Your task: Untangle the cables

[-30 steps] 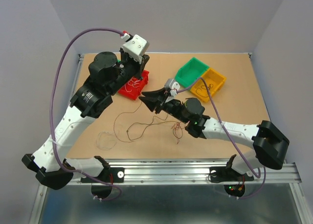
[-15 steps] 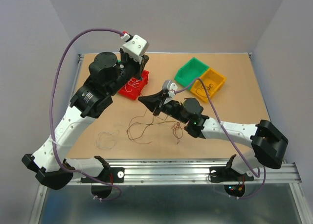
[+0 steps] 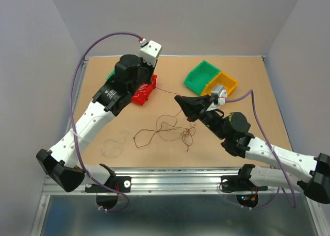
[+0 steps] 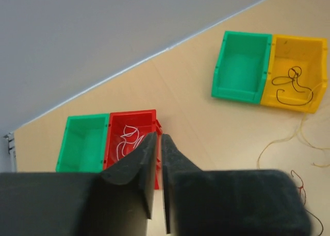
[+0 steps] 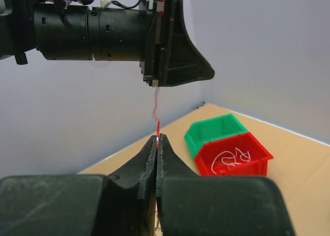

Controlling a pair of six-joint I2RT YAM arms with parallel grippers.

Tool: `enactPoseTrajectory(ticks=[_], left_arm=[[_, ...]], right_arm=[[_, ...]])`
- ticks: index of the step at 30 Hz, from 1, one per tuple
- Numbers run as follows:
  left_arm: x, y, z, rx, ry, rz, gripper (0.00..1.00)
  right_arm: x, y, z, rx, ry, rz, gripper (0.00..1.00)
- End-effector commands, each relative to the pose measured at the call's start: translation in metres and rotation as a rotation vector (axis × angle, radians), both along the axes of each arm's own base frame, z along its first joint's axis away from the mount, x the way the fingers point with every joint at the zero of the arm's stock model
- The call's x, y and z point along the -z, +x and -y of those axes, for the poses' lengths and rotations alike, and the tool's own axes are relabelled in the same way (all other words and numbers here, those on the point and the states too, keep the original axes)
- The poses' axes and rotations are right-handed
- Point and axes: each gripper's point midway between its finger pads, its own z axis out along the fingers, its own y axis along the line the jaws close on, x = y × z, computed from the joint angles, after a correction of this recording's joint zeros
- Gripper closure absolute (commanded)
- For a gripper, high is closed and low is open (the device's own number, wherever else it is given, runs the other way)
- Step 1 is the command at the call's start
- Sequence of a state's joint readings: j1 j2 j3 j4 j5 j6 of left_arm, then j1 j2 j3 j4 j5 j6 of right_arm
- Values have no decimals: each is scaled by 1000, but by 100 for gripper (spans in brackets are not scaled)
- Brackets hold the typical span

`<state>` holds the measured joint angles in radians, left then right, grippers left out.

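My right gripper [image 3: 177, 98] [image 5: 157, 138] is shut on a thin red cable [image 5: 158, 127] that rises from its tips towards my left gripper [image 3: 153, 82] [image 5: 209, 73]. The cable's upper end is blurred, and I cannot tell whether it touches the left fingers [image 5: 180, 66]. In the left wrist view the left gripper [image 4: 159, 137] shows a narrow gap with nothing in it. It hangs above the red bin [image 3: 145, 92] [image 4: 147, 117]. On the table lie a brown strand [image 3: 161, 127], a reddish clump [image 3: 186, 137] and a whitish strand [image 3: 112, 145].
The red bin holds a white wire [image 4: 126, 140] [image 5: 229, 156], with a green bin [image 4: 82, 143] beside it. At the back right are another green bin [image 3: 202, 74] and a yellow bin [image 3: 225, 84] with a dark wire [image 4: 291, 89]. Walls enclose the table.
The right gripper shut at the table's middle and pulled back to the right, drawing the red cable along. The left arm came down and its jaws parted slightly. Part of the brown strand shifted right.
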<state>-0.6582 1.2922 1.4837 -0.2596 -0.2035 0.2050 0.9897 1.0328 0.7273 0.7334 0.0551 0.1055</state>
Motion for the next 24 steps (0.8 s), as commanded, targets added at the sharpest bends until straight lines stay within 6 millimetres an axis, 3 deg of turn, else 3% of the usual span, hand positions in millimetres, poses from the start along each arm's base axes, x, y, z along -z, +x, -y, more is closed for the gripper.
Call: enactPoseTrajectory(ticks=[1,2,4,9,15,21,22,24], left_arm=[[-25,11,-25,-29,-89,55,63],[-25,6,-15,50,-110,41,47],[-28,6,-19,75,-153,20,37],[-27,8,-19,138,-197,-37,30],[-16,10,-21,177,-139,-8,20],[-1,-42,5,498,-101,124,18],[10,-51,9,545,-88,150,18],[21,-69,18,655,-84,154,19]], right_arm=[[13,8,27,118,-13,-91,100],[22,13,30,149,-36,-118,99],[29,16,34,177,-55,-136,99],[42,29,42,263,-78,-173,99],[28,32,38,268,-94,-153,99],[20,46,30,312,-160,-185,99],[12,49,25,308,-160,-189,100],[15,51,19,301,-199,-207,99]])
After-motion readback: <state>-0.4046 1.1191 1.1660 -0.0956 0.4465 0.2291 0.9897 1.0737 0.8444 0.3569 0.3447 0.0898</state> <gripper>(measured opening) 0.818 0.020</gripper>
